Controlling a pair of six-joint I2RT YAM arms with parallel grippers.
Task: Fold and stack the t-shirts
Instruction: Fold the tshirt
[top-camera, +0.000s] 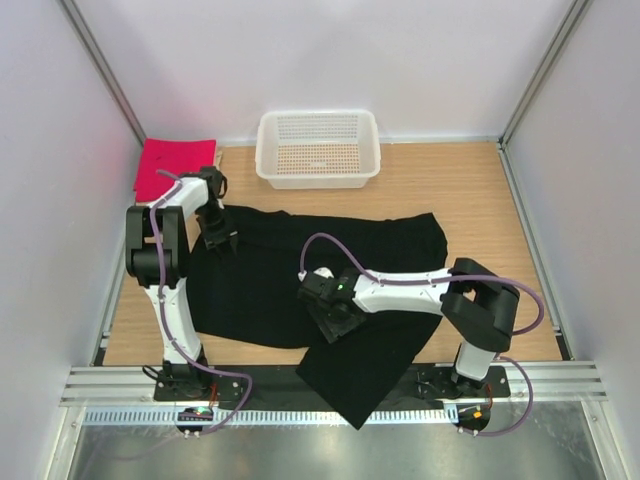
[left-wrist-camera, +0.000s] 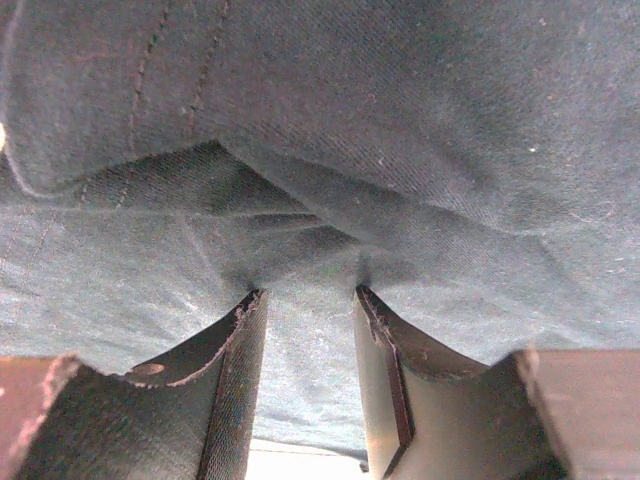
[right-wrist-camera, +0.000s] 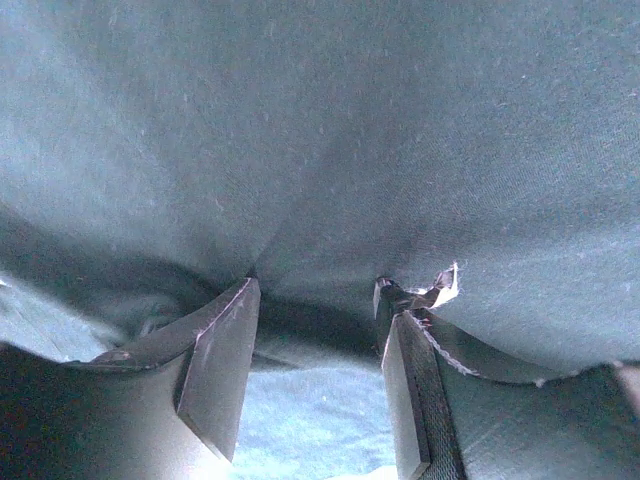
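Your left gripper (left-wrist-camera: 305, 292) and right gripper (right-wrist-camera: 315, 285) are each open on the black t-shirt (top-camera: 250, 290), so cloth could be slipping free if you are lifting unevenly. The corner trailing over the metal rail (top-camera: 560, 385), farthest from the basket (top-camera: 318, 118), could be dragging the fold askew. Both pairs of jaws are standing partly apart, with cloth only resting between the tips. That shirt is lying spread just in front of the basket.

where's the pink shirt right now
In the top view the pink-red t-shirt lies at the far left corner of the table, left of the white basket and just beyond the left gripper on the black t-shirt.
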